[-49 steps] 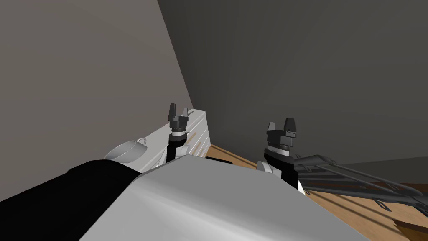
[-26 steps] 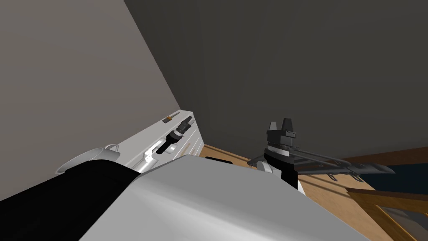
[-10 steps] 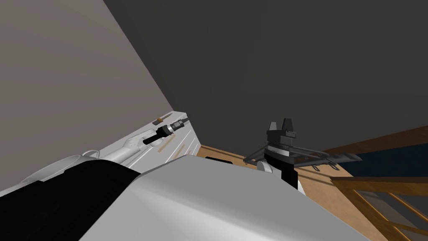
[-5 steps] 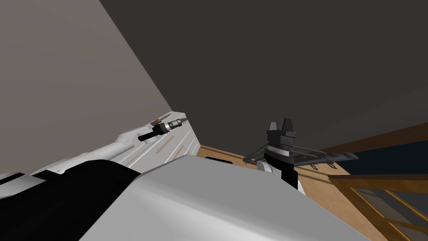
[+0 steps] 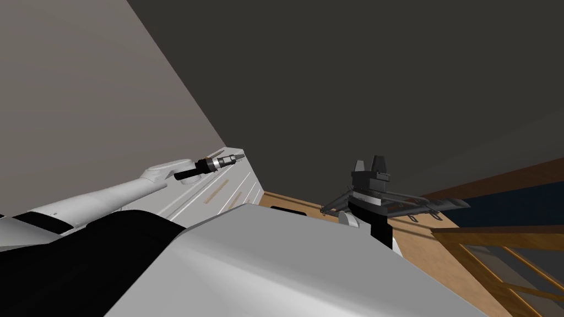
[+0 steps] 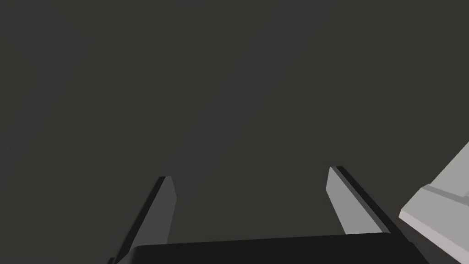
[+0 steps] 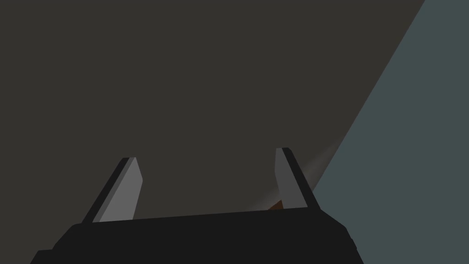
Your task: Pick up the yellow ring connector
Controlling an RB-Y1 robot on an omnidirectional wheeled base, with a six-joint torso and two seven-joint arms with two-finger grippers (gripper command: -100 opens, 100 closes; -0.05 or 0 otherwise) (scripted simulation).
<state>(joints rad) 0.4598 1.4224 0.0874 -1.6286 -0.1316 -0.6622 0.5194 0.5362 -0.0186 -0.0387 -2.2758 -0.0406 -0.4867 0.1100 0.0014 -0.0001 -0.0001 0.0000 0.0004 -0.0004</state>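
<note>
Left jaws apart over white cabinet (image 5: 245,179)

The head camera looked steeply down and forward, rolled, over a white drawer unit (image 5: 234,190) beside a dark grey wall (image 5: 358,82). The left wrist camera looked along the left gripper (image 6: 250,173) at that wall, with the unit's corner just beside one finger. The right wrist camera, behind the right gripper (image 7: 206,153), faced the same wall.
</note>
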